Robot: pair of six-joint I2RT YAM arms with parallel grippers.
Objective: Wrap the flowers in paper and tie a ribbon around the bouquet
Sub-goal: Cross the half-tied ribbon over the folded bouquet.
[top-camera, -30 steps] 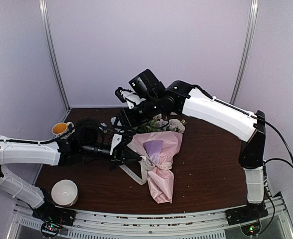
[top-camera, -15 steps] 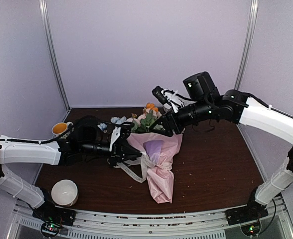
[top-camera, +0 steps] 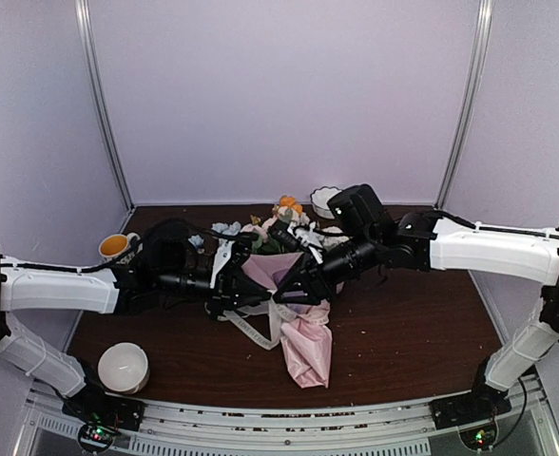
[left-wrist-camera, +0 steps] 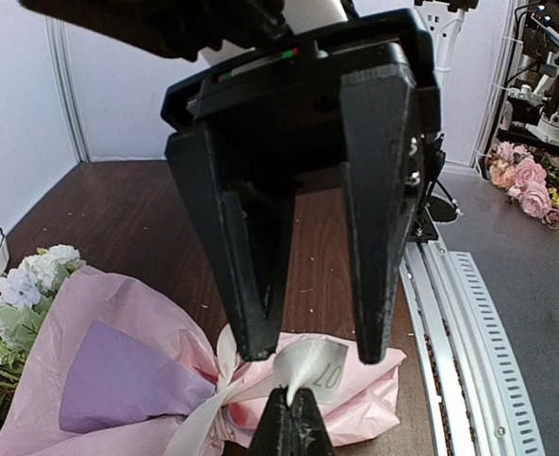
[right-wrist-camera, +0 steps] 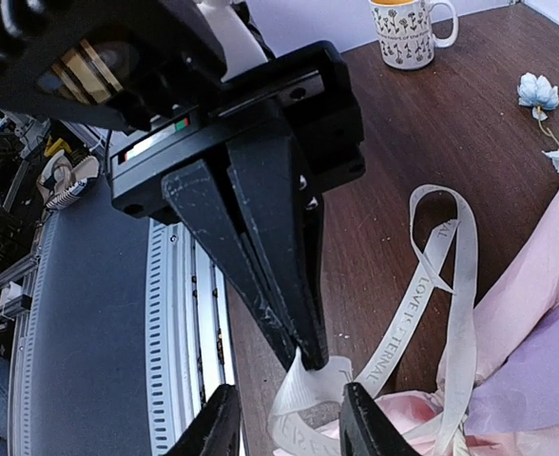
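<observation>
The bouquet point(top-camera: 308, 334) lies on the table, pink-lilac paper point(left-wrist-camera: 118, 366) round flowers point(top-camera: 284, 218) that point to the back. A cream ribbon point(left-wrist-camera: 310, 366) is tied at its neck. My left gripper point(left-wrist-camera: 294, 404) is shut on the ribbon's end just left of the neck. My right gripper point(right-wrist-camera: 289, 423) comes in from the right and faces it. Its fingers stand open on either side of that ribbon end and of the left fingertips. In the left wrist view the right gripper point(left-wrist-camera: 316, 353) straddles the ribbon. A printed ribbon loop point(right-wrist-camera: 432, 285) trails over the table.
A flowered mug point(top-camera: 118, 247) stands at the left edge and a white bowl point(top-camera: 123, 366) at the near left. Another white bowl point(top-camera: 325, 198) sits at the back. Loose blue blooms point(top-camera: 224, 229) lie left of the bouquet. The metal rail point(left-wrist-camera: 470, 342) runs along the table's near edge.
My right arm has swung from the back over the flowers down to the bouquet's neck, opposite my left gripper. The left arm has kept still with the ribbon.
</observation>
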